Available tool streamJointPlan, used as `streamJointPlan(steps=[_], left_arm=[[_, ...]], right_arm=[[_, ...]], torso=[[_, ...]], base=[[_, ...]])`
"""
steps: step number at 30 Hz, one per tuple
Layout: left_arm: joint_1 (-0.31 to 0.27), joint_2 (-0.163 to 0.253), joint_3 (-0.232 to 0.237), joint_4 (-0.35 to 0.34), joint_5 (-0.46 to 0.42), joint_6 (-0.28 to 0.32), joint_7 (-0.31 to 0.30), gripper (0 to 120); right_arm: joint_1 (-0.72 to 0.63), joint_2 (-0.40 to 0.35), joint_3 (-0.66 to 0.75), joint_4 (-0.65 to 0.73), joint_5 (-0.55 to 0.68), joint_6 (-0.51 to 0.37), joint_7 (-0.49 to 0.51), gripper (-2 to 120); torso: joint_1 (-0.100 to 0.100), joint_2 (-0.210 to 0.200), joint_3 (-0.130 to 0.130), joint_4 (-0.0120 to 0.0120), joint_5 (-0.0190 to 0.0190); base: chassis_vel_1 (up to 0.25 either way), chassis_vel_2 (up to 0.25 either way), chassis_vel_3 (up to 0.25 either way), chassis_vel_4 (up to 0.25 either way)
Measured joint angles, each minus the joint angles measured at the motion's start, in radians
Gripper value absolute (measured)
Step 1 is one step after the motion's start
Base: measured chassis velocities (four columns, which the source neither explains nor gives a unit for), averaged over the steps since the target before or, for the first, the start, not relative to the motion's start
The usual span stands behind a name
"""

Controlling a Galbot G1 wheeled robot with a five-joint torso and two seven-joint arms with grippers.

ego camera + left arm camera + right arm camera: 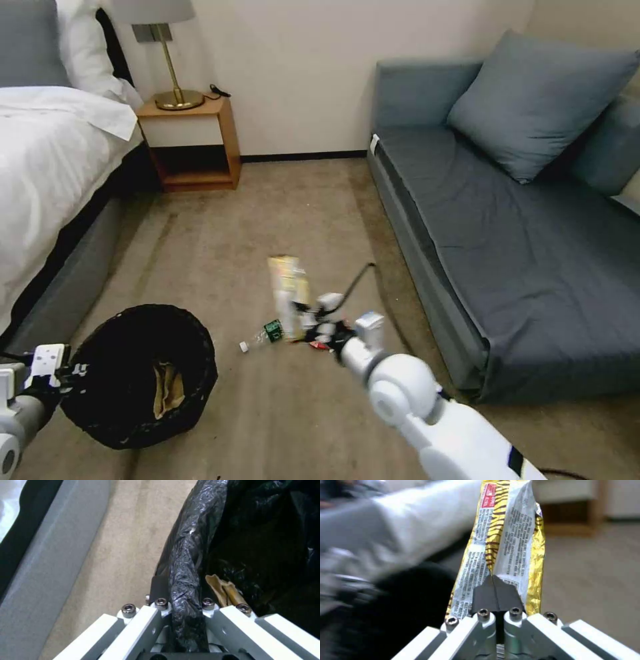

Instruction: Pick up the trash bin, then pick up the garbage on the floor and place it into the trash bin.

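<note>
Two hands engaged: left hand clamped on bin rim; wrapper pinched by right hand, bottle at its 9 o'clock.

Soft, even indoor light fills the room, with faint shadows under the bed and nightstand. In the head view the foil wrapper is smeared by motion. The right wrist view blurs heavily on one side; the wrapper's gold edge glints. The bin's black bag shows small glossy highlights.

White arms with rounded joints, black cables, silver-screwed white end effector linkages, black pads.
</note>
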Motion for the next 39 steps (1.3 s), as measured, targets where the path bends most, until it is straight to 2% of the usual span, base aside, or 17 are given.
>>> streamJointPlan(steps=[1, 6, 7, 9, 11, 12, 16, 24, 26, 27, 31, 33, 37, 39], left_arm=[[0.0, 0.0, 0.0, 0.0, 0.0, 0.0, 0.0, 3], [0.004, -0.016, 0.002, -0.009, 0.004, 0.0, -0.002, 3], [0.004, -0.016, 0.002, -0.009, 0.004, 0.0, -0.002, 3], [0.006, -0.022, 0.002, -0.013, 0.005, 0.0, -0.002, 3], [0.007, -0.028, 0.002, -0.018, 0.005, 0.0, -0.002, 3], [0.007, -0.028, 0.002, -0.018, 0.005, 0.0, -0.002, 3], [0.009, -0.032, -0.002, -0.025, 0.003, 0.0, -0.002, 3], [0.01, -0.038, -0.005, -0.04, 0.001, 0.0, -0.002, 3], [0.009, -0.04, -0.004, -0.048, 0.0, 0.0, -0.002, 3], [0.009, -0.04, -0.004, -0.048, 0.0, 0.0, -0.002, 3], [0.011, -0.044, -0.006, -0.05, 0.0, 0.0, -0.002, 3], [0.012, -0.045, -0.008, -0.048, 0.0, 0.0, -0.002, 3], [0.013, -0.046, -0.014, -0.045, -0.003, 0.0, -0.002, 3], [0.013, -0.046, -0.017, -0.043, -0.004, 0.0, -0.002, 3]], right_arm=[[0.0, 0.0, 0.0, 0.0, 0.0, 0.0, 0.0, 0], [0.156, 0.146, -0.185, -0.121, -0.039, 0.071, -0.011, 0], [0.156, 0.146, -0.185, -0.121, -0.039, 0.071, -0.011, 0], [0.206, 0.23, -0.246, -0.198, -0.055, 0.084, 0.001, 0], [0.233, 0.295, -0.283, -0.259, -0.065, 0.092, 0.019, 0], [0.233, 0.295, -0.283, -0.259, -0.065, 0.092, 0.019, 0], [0.248, 0.379, -0.326, -0.337, -0.068, 0.093, 0.057, 0], [0.233, 0.396, -0.324, -0.391, -0.07, 0.091, 0.089, 2], [0.217, 0.395, -0.314, -0.402, -0.07, 0.091, 0.097, 10], [0.217, 0.395, -0.314, -0.402, -0.07, 0.091, 0.097, 10], [0.192, 0.393, -0.299, -0.39, -0.055, 0.086, 0.101, 30], [0.189, 0.393, -0.299, -0.384, -0.054, 0.085, 0.101, 33], [0.181, 0.391, -0.289, -0.369, -0.056, 0.084, 0.104, 51], [0.178, 0.388, -0.282, -0.362, -0.066, 0.087, 0.107, 55]], torso=[[0.0, 0.0, 0.0, 0.0, 0.0], [0.0, 0.0, 0.0, 0.0003, -0.0002], [0.0, 0.0, 0.0, 0.0003, -0.0002], [0.0, 0.0, 0.0, 0.0004, -0.0002], [0.0, 0.0, 0.0, 0.0002, -0.0003], [0.0, 0.0, 0.0, 0.0002, -0.0003], [0.0, 0.0, 0.0, 0.0002, -0.0002], [0.0, 0.0, 0.0, -0.0001, -0.0001], [0.0, 0.0, 0.0, 0.0, -0.0001], [0.0, 0.0, 0.0, 0.0, -0.0001], [0.0, 0.0, 0.0, -0.0001, 0.0], [0.0, 0.0, 0.0, 0.0, 0.0001], [0.0, 0.0, 0.0, 0.0001, 0.0001], [0.0, 0.0, 0.0, 0.0001, 0.0002]], base=[[0.0, 0.0, 0.0, 0.0], [0.0, 0.0, 0.0, 0.0], [0.0, 0.0, 0.0, 0.0], [0.0, 0.0, 0.0, 0.0], [0.0, 0.0, 0.0, 0.0], [0.0, 0.0, 0.0, 0.0], [0.0, 0.0, 0.0, 0.0], [0.0, 0.0, 0.0, 0.0], [0.0, 0.0, 0.0, 0.0], [0.0, 0.0, 0.0, 0.0], [0.0, 0.0, 0.0, 0.0], [0.0, 0.0, 0.0, 0.0], [0.0, 0.0, 0.0, 0.0], [0.0, 0.0, 0.0, 0.0]])
